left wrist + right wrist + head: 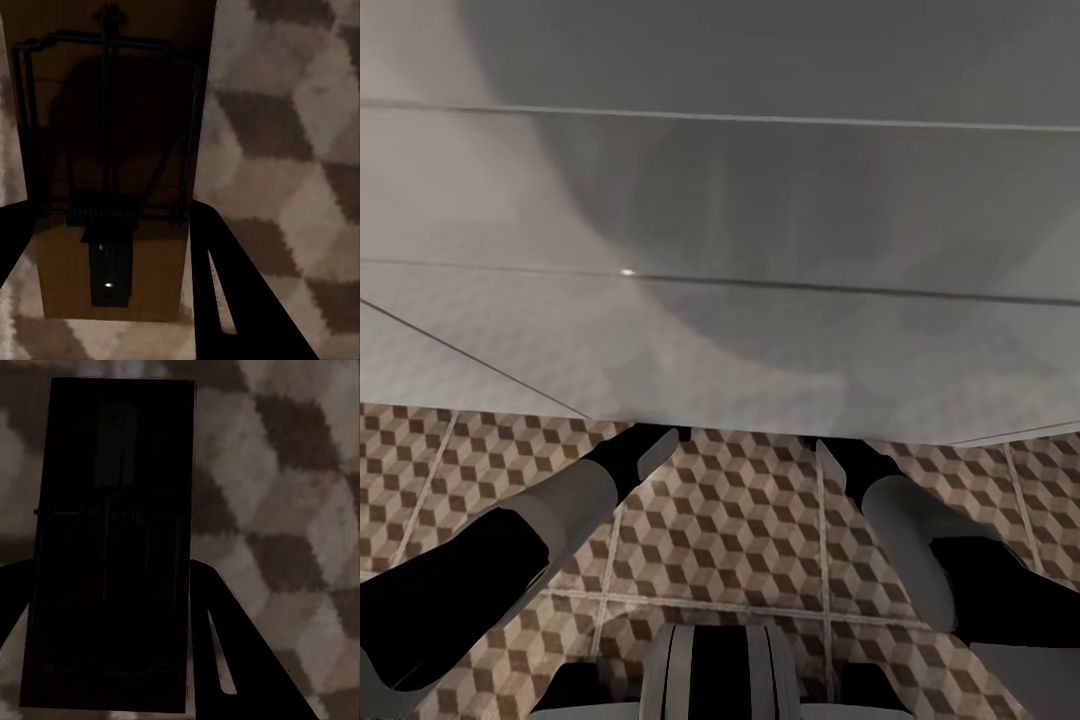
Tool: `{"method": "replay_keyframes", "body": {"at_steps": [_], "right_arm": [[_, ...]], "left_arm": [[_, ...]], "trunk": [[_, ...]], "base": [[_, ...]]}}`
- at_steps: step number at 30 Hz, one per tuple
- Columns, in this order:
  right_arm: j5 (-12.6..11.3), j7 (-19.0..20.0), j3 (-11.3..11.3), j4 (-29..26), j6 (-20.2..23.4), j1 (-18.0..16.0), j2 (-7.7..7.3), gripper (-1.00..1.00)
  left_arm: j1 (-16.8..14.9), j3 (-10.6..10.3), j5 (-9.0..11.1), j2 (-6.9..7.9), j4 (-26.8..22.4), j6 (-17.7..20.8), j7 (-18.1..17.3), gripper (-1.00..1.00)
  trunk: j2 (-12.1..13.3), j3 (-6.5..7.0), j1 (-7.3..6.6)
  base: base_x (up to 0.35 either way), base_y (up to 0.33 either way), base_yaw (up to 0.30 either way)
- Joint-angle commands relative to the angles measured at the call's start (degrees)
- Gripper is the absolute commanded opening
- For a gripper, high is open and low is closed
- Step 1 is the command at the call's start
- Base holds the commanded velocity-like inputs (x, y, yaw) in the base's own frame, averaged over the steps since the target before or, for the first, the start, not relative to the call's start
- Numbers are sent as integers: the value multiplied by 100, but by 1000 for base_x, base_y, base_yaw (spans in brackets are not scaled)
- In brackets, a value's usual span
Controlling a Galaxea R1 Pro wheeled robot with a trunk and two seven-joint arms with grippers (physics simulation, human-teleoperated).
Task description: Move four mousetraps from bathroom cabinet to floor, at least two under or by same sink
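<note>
A large pale grey-white surface [720, 250], crossed by thin seams, is seen from the head camera spreading across the upper part of the scene; what it belongs to cannot be told. Below it lies the bathroom floor [740, 520], tiled in a brown, beige and white cube pattern with pale grout lines. Both arms are stretched forward over the tiles, and their tips are hidden under the edge of the pale surface.

In the left wrist view, a mousetrap [112, 172] is seen between the two dark fingers of the left end effector [112, 247]. It is a flat brown wooden board carrying a dark wire frame and a coiled spring. The fingers are set against its two long sides, so the board is gripped. The patterned tiles are seen beyond it.

In the right wrist view, a second mousetrap [109, 555], very dark and in shadow, is held the same way between the fingers of the right end effector [109, 615], with blurred tiles behind. Whether either board touches the floor cannot be told.
</note>
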Motion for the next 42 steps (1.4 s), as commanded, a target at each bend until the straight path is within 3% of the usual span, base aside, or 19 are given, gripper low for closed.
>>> {"method": "replay_keyframes", "body": {"at_steps": [1, 14, 42], "right_arm": [[-14, 4, -1, 0, -8, -2, -1, -100], [-19, 13, -8, -17, -33, -2, -1, -100], [-11, 19, -9, -95, -33, 5, 19, -100]], "left_arm": [[-39, 33, 5, 2, -1, 5, -5, -100], [-39, 24, 5, 0, -1, -9, -5, -100], [-39, 24, 5, -1, -1, -2, -5, -100]], "trunk": [[0, -9, 0], [0, -113, 0], [0, -120, 0]], "base": [[0, 0, 63], [0, 0, 42], [0, 0, 0]]}}
